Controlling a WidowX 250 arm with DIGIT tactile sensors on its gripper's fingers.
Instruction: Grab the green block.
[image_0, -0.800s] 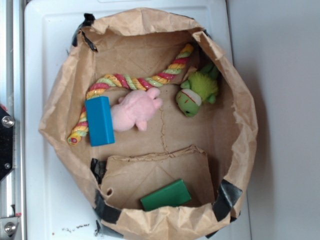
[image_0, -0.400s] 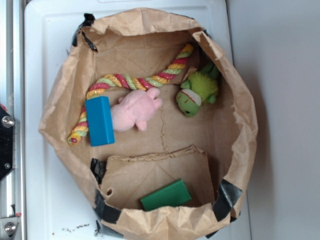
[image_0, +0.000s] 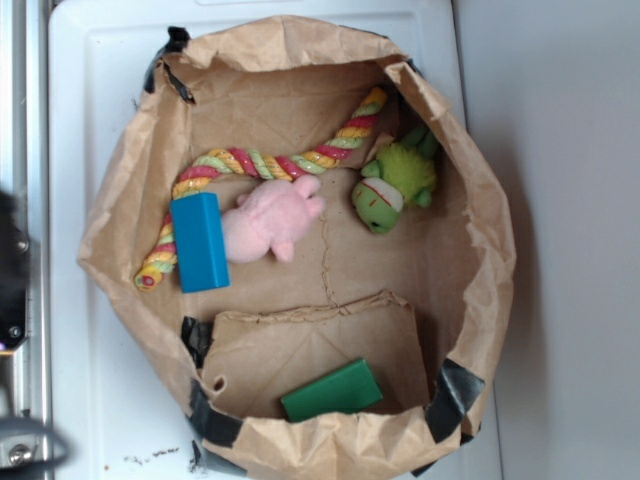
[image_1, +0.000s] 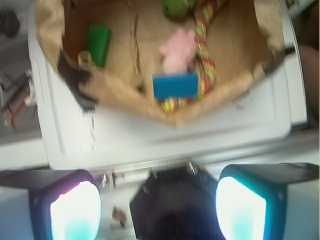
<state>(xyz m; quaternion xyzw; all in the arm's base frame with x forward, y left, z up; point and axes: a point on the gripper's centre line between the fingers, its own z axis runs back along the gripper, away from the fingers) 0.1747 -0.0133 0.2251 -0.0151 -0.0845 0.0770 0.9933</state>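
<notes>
Green block (image_0: 332, 391) lies flat on a folded paper flap at the near wall of the brown paper bag (image_0: 494, 215), apart from the other contents. Blue block (image_0: 199, 242) rests against the pink plush (image_0: 272, 220) and the striped rope (image_0: 262, 163). Lime plush (image_0: 393, 184) sits by the rope's far end. Gripper (image_1: 158, 208) has its fingers spread wide, empty, outside the bag over the white bench (image_1: 165, 137); wrist view is blurred.

Arm (image_0: 12, 270) now motion-blurred at edge
</notes>
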